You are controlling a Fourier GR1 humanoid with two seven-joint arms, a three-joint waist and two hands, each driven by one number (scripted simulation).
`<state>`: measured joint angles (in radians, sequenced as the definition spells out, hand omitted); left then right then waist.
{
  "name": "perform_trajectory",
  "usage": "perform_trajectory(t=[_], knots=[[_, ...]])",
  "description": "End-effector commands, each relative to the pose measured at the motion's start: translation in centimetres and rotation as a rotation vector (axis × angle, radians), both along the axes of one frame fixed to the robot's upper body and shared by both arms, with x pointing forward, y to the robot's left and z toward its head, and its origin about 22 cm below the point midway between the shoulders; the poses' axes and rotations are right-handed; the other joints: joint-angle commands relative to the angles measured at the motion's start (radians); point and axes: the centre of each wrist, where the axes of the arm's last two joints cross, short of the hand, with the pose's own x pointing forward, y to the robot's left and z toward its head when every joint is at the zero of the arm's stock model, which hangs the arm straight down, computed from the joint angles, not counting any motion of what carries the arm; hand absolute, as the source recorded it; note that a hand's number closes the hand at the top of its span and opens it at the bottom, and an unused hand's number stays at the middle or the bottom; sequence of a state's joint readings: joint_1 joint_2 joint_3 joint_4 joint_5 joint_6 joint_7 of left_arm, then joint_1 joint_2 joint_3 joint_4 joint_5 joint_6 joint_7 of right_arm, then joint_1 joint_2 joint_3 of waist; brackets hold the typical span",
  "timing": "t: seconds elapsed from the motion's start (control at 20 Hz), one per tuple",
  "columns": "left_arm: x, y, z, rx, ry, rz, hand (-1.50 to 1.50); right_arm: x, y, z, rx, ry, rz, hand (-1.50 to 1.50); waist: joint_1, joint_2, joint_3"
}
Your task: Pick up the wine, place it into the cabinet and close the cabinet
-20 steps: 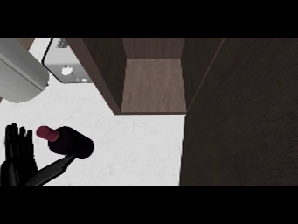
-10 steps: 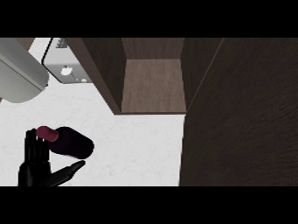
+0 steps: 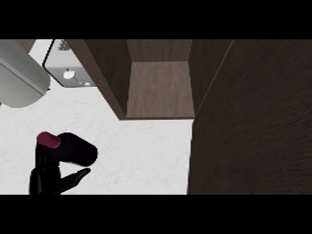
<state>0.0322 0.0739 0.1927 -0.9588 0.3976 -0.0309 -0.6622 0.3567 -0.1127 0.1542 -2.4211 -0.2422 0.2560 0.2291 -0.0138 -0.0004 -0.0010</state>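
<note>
Dark maroon, with a lighter magenta cap, the wine point(image 3: 70, 147) sits in the lower left of the frame on the white worktop point(image 3: 145, 151), seen almost end-on from above so its long axis runs roughly from the cap at the upper left down toward the lower right. Just below and behind it, a black hand point(image 3: 50, 179) comes in from the lower left edge: its fingers stand straight up against the bottle's left side and the thumb sticks out to the right beneath the body, so the hand is spread and not yet closed round anything, touching or nearly touching the bottle; which of the two I cannot tell. Being at the left of the frame, it reads as the left hand; the right hand does not show at all. The bottle therefore lies directly ahead of the hand, toward the top of the frame, and the grasp seems to need only a curl of fingers and thumb. Further up and to the right, the cabinet point(image 3: 158, 82) stands open, its brown interior bare, with the dark door point(image 3: 260, 119) swung out over the right half. A grey cylinder point(image 3: 9, 77) crosses the upper left corner.
</note>
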Motion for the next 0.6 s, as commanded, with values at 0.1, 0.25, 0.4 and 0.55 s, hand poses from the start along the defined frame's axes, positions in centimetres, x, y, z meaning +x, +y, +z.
perform_trajectory(t=[0.1, 0.25, 0.4, 0.55], knots=[[1.9, -0.7, -1.0, -0.057, -0.052, 0.026, -1.5, -1.7, -1.0, 2.3, 0.056, -0.044, 0.015, -1.5, 0.003, 0.0, 0.001], [2.0, -1.1, -1.7, -0.062, -0.057, 0.031, -1.5, -2.3, -1.1, 3.5, 0.036, -0.039, 0.057, -1.5, 0.003, 0.001, 0.0], [3.4, 1.8, -1.0, -0.056, -0.081, 0.022, -1.5, -2.4, 0.3, 2.8, 0.057, -0.024, 0.022, -1.5, 0.0, 0.001, 0.0], [1.7, 0.3, -2.4, -0.115, -0.071, -0.068, 1.5, -1.8, -1.1, 1.8, 0.059, -0.029, 0.021, -1.5, 0.001, 0.0, 0.001]])
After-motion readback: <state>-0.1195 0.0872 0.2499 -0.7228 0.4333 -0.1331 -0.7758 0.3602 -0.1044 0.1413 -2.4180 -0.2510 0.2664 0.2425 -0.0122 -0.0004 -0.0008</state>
